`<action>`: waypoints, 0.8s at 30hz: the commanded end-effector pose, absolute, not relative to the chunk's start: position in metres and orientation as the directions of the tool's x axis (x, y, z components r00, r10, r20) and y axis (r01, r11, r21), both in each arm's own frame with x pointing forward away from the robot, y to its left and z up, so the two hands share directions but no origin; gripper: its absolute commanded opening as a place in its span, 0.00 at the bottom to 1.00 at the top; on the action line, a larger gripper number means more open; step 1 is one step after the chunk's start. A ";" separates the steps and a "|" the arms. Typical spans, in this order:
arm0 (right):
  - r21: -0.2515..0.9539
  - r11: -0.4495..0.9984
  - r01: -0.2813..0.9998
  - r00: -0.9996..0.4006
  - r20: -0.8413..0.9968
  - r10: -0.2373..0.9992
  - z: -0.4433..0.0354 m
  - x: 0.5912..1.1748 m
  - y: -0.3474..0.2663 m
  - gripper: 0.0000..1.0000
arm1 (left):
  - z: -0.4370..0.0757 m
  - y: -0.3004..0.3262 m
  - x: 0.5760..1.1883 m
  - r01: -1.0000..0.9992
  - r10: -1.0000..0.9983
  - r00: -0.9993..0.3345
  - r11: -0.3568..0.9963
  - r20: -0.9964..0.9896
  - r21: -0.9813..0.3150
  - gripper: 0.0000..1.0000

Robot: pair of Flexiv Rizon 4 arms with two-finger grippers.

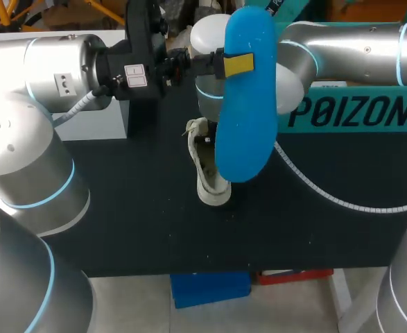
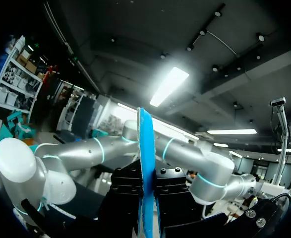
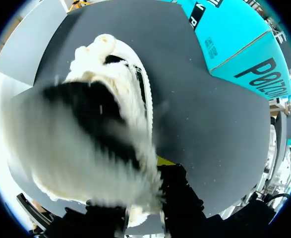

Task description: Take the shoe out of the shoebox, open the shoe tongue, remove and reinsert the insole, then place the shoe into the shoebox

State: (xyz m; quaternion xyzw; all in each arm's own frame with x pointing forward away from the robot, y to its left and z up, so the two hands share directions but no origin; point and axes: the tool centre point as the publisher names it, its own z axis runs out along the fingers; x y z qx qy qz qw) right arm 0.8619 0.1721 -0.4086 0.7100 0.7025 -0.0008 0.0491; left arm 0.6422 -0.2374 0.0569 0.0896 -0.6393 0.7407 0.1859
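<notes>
Left gripper [image 1: 235, 64] clamps blue insole [image 1: 248, 132] aloft; right gripper [image 3: 146, 191] grips shoe [image 1: 207, 179], outside teal shoebox [image 1: 356, 111]

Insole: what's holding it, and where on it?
The left gripper is shut on the blue insole. Its fingers pinch the two flat faces in the insole's upper third, toward the narrower end, and the insole is upright.
</notes>
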 end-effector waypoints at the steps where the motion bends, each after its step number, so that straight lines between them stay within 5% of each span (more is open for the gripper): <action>1: 0.071 -0.013 0.997 0.016 -0.041 0.999 -0.401 0.855 0.171 1.00 | 0.056 -0.237 0.641 -0.391 0.158 -0.915 -0.110 0.372 -0.914 0.00; 11: 0.111 -0.020 0.994 -0.017 0.321 0.947 -0.336 0.845 0.170 1.00 | 0.056 -0.237 0.641 -0.391 0.158 -0.915 -0.110 0.372 -0.914 0.00; 16: 0.162 0.139 0.977 -0.209 0.583 0.786 -0.306 0.841 0.182 1.00 | 0.056 -0.237 0.641 -0.391 0.158 -0.915 -0.110 0.372 -0.914 0.00; 24: 0.184 0.194 0.963 -0.266 0.590 0.762 -0.301 0.839 0.184 1.00 | 0.056 -0.237 0.641 -0.391 0.158 -0.915 -0.110 0.372 -0.914 0.00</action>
